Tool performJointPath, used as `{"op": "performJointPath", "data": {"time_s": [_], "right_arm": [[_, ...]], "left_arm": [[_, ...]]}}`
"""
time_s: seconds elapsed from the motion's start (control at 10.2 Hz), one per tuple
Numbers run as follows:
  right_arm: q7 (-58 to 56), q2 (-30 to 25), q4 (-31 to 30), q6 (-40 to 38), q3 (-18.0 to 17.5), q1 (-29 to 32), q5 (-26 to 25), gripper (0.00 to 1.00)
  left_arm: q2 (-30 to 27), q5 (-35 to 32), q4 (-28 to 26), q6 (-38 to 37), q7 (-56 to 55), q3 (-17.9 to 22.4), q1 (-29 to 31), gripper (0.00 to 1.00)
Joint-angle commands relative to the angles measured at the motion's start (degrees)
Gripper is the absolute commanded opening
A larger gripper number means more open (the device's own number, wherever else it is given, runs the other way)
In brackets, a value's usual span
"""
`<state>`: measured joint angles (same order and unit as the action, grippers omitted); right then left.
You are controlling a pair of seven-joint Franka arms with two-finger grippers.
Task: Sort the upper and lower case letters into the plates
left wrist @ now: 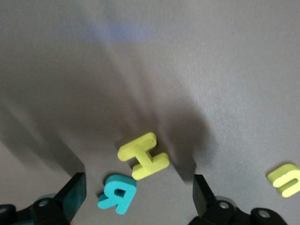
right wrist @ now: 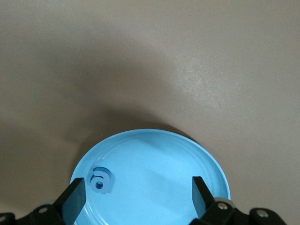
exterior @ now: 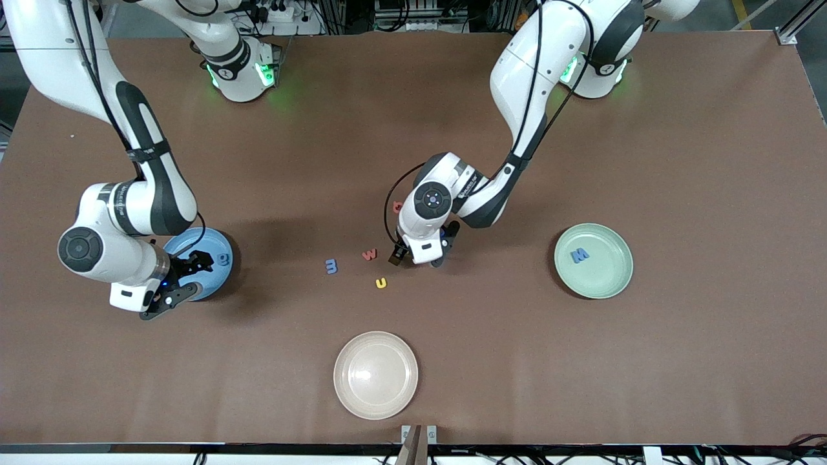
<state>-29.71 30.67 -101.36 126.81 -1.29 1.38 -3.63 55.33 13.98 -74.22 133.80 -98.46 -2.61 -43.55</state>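
Note:
My right gripper (exterior: 184, 279) (right wrist: 138, 194) hangs open over the sky blue plate (exterior: 187, 242) (right wrist: 159, 159), with nothing between its fingers. A small blue "a" (exterior: 223, 258) (right wrist: 101, 180) lies in that plate. Open as well, my left gripper (exterior: 421, 258) (left wrist: 139, 192) is low over the middle of the table. Between its fingers lie a teal "R" (left wrist: 118, 193) and a yellow "H" (left wrist: 143, 155); the front view hides both under the hand. A blue "M" (exterior: 579, 256) rests in the mint green plate (exterior: 601, 284). Loose on the table are a blue letter (exterior: 331, 265), a red "w" (exterior: 369, 254) and a yellow "u" (exterior: 381, 282) (left wrist: 286, 179).
A cream-white plate (exterior: 375, 375) sits near the table edge closest to the front camera. A red letter (exterior: 397, 206) peeks out beside the left arm's wrist, partly hidden by a cable.

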Motion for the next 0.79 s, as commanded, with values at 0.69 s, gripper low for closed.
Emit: {"op": "performJointPath", "data": {"time_s": [0.69], "right_arm": [[4.56,1.32,1.51,-0.07,-0.20,-2.42,-0.06,1.00]], "left_arm": [[2.41,1.75,2.50,-1.34,5.47,1.03,-0.22,0.59]]}}
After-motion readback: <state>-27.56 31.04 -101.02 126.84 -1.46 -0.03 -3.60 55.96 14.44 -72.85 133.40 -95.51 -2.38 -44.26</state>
